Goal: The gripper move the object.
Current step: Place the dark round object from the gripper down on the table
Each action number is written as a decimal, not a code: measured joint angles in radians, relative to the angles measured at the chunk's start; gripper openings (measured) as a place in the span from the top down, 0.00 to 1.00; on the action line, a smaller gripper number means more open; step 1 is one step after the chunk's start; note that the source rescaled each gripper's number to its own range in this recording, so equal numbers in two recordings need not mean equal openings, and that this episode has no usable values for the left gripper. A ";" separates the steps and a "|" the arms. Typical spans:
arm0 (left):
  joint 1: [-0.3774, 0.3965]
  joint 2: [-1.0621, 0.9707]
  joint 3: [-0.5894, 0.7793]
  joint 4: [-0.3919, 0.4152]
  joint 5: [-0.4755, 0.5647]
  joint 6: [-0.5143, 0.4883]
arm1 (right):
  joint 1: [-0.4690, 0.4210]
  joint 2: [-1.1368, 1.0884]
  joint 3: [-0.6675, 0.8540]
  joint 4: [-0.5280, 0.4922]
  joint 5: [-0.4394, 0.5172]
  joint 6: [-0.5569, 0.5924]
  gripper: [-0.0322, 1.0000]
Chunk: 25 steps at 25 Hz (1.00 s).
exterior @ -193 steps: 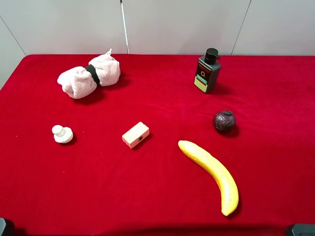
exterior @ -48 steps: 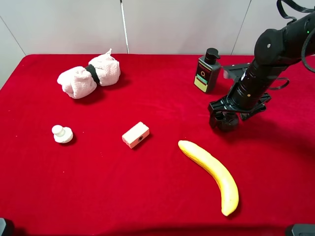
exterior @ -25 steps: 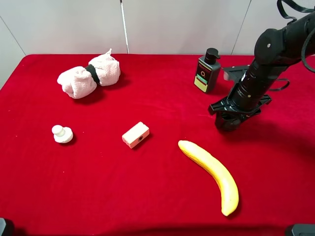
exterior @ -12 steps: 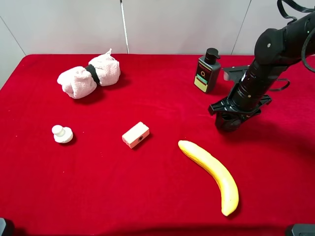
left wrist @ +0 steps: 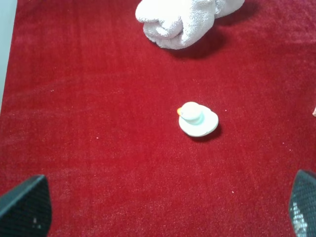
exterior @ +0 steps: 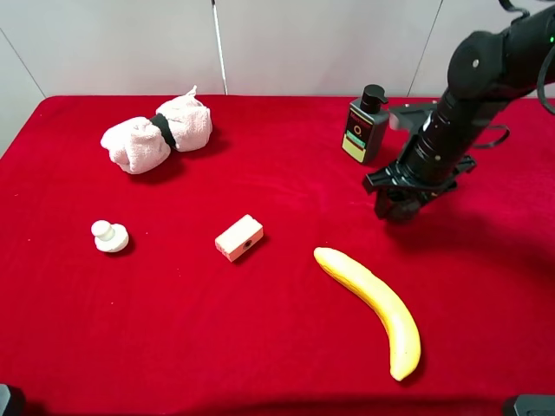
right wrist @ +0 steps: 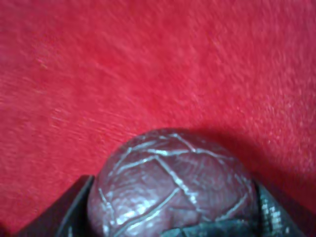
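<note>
**A:** Where is the maroon fruit [right wrist: 173,180]?

**B:** Between the two fingers of the right tool [exterior: 397,206]. In the right wrist view it fills the whole gap. One black finger [right wrist: 74,210] presses on one flank and the other finger [right wrist: 276,213] on the opposite flank. The tool is clamped on the fruit at about the fruit's own width.

**A:** Is the fruit resting on the desk [exterior: 277,347]?

**B:** I cannot tell. The red cloth shows close behind the fruit, with a dark shadow along one side. The place where fruit and cloth would meet is hidden.

**A:** What does the high camera show?

**B:** The right arm comes in from the far right, and its tool points down at the right half of the desk. It is near the pump bottle [exterior: 365,126], a little toward the front and to the right of it. The black fingers cover most of the fruit from that angle. The banana [exterior: 373,308] lies closer to the front edge, apart from the tool.

**A:** How does the fruit look close up?

**B:** It is a dark maroon ball with pale lines crossing its skin.

**A:** And the left tool [left wrist: 163,210]?

**B:** It is spread wide and holds nothing. Only its two fingertips show, far apart from each other, above bare red cloth. Ahead of it sits the white toy duck [left wrist: 197,119], and beyond that the pink towel [left wrist: 185,19]. All of this is well apart from the fruit.

**A:** Is there anything else on the desk?

**B:** A small cream block [exterior: 238,237] lies between the toy duck and the banana.
</note>
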 joint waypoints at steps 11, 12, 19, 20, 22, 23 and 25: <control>0.000 0.000 0.000 0.000 0.000 0.000 | 0.116 -0.040 -0.145 -0.014 0.154 0.000 0.96; 0.000 0.000 0.000 0.000 0.000 0.000 | 0.130 -0.040 -0.162 -0.017 0.170 0.000 0.96; 0.000 0.000 0.000 0.000 0.000 0.000 | 0.243 -0.040 -0.308 -0.042 0.279 0.000 0.96; 0.000 0.000 0.000 0.000 0.000 0.000 | 0.260 -0.040 -0.332 -0.047 0.291 0.000 0.96; 0.000 0.000 0.000 0.000 0.000 0.000 | 0.288 -0.038 -0.383 -0.054 0.313 0.000 0.96; 0.000 0.000 0.000 0.000 0.000 0.000 | 0.304 -0.035 -0.413 -0.056 0.326 0.000 0.96; 0.000 0.000 0.000 0.000 0.000 0.000 | 0.324 -0.018 -0.480 -0.057 0.352 0.000 0.96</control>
